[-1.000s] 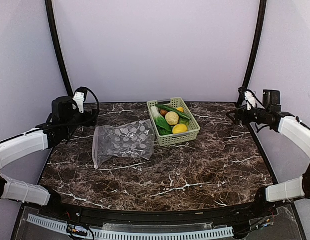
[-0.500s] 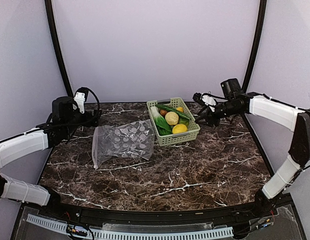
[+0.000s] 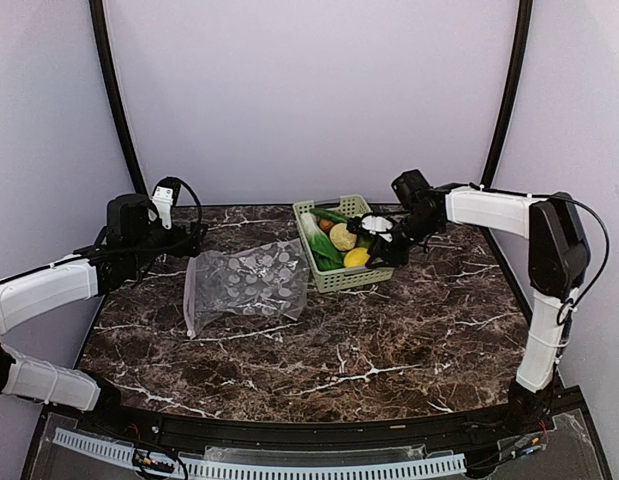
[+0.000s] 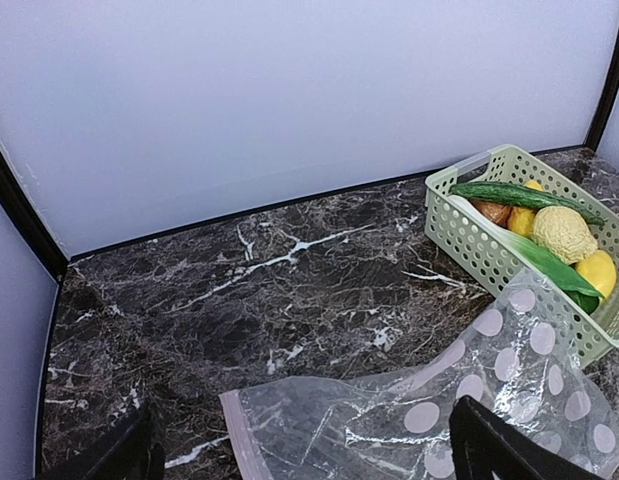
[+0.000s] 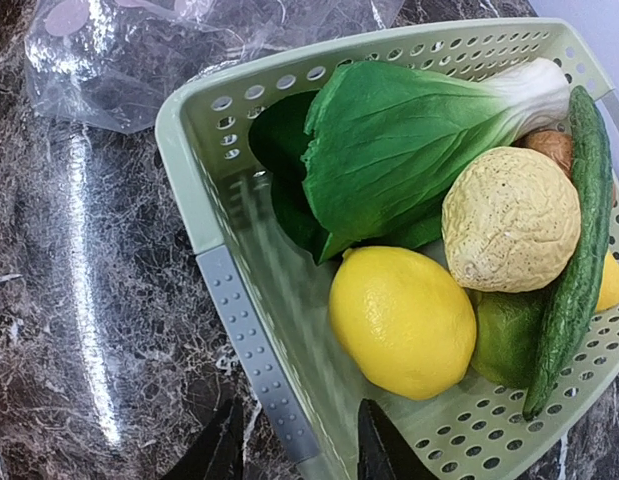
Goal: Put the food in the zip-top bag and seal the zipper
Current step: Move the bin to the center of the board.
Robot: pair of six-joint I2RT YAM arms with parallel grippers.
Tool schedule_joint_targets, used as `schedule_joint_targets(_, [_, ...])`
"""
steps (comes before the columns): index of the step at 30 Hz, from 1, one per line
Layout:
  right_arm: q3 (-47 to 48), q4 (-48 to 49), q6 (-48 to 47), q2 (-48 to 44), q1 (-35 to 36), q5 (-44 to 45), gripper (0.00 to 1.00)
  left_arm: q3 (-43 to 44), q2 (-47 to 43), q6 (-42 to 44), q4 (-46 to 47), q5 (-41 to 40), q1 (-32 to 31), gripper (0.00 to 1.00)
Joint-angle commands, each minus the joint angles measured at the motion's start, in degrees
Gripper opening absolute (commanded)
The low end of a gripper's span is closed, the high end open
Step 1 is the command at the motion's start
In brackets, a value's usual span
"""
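The right gripper (image 5: pixel 299 450) is about half open and holds nothing. One of its fingers (image 5: pixel 221 445) is outside the light green basket (image 5: pixel 189 180), over the counter (image 5: pixel 79 300). The other finger is inside, so the basket's rim sits between them, and I cannot see them touching it. Just ahead of the inside finger lies the yellow lemon (image 5: pixel 401 320), the nearest food. Past it are the green lime (image 5: pixel 509 345) and the tan bumpy lump (image 5: pixel 511 220). The long green vegetable (image 5: pixel 574 270) lies along one side of the basket, pointing away from the gripper. The bok choy (image 5: pixel 409 140) lies farther back. The basket stands near the middle of the counter's far edge. The zip-top bag (image 3: pixel 247 283) lies flat just beside it, toward the left edge. The left gripper (image 4: pixel 304 430) is wide open and empty, above the bag's far left part. So the right arm is nearer the food and the left arm nearer the bag. To take the lemon, I think both right fingers must get inside the rim.
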Motion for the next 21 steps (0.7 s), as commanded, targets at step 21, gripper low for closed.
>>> schedule_joint_targets(21, [-3.3,-6.9,-5.5,-0.8,2.9,4.5,0.20,1.2,-1.2,-0.4,-0.5,5.0,0.1,0.96])
